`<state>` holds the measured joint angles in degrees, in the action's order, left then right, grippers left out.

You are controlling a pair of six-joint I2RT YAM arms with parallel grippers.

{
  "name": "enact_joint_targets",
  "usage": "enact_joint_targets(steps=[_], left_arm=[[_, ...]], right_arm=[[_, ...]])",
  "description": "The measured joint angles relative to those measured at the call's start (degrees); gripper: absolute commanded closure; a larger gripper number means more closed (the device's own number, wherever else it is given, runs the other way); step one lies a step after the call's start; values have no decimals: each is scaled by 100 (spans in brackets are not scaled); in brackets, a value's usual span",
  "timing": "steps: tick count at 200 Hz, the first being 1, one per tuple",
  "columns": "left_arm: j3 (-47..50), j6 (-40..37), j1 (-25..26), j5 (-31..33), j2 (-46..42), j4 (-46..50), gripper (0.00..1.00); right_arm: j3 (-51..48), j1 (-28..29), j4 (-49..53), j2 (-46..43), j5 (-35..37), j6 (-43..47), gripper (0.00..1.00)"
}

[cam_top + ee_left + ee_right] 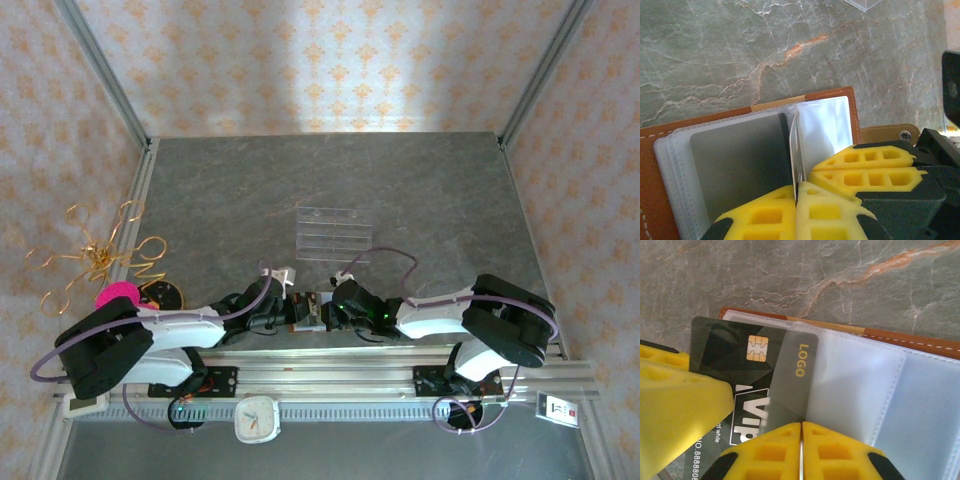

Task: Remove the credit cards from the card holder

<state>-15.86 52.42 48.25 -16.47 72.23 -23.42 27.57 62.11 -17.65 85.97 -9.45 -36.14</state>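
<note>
L hand (796,194) is closed on a black credit card (740,355). In its wrist view the card stands edge-on btwn the yellow pads. R hand (801,430) is also closed, pads pressed together w/ a thin pale edge btwn them, which looks like a clear sleeve page (855,385) of the card holder (830,95).

The card is approx half out of that sleeve: chip and "LOGO" show, the "VIP" end sticks past the sleeve's edge. L hand's finger covers part of the card's left edge in the R wrist view. R hand's fingers sit just beside L hand's, touching or nearly so, crowding the open holder. The holder lies open and flat on the desk (420,190), brown leather rim around pale sleeves, a dark panel under the sleeves, snap tab (890,134) sticking out by R hand.

Further out: clear acrylic rack (333,233) mid-desk, well apart from the holder; gold wire ornament (95,258) and a pink item (117,294) at the L edge; small white clock (257,418) near the rail.

Both arms are folded low, forearms reaching inward, hands meeting head-on at the near-centre of the desk.
</note>
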Motion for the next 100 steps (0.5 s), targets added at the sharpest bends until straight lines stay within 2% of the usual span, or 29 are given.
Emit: enact_joint_targets(steps=[23, 52, 76, 86, 100], left_arm=[[37, -33, 2, 63, -334, 157, 100], [74, -155, -4, 385, -1215, 466, 100], [118, -264, -68, 544, -1720, 538, 100], [153, -302, -79, 586, -1871, 522, 100], [264, -339, -79, 605, -2103, 389, 100]], right_arm=[[0, 0, 28, -55, 22, -15, 85], [-7, -2, 192, -212, 81, -22, 79], [-63, -2, 240, -605, 90, 114, 61], [-116, -2, 240, -951, 98, 181, 53], [-179, -26, 223, -1589, 140, 310, 46]])
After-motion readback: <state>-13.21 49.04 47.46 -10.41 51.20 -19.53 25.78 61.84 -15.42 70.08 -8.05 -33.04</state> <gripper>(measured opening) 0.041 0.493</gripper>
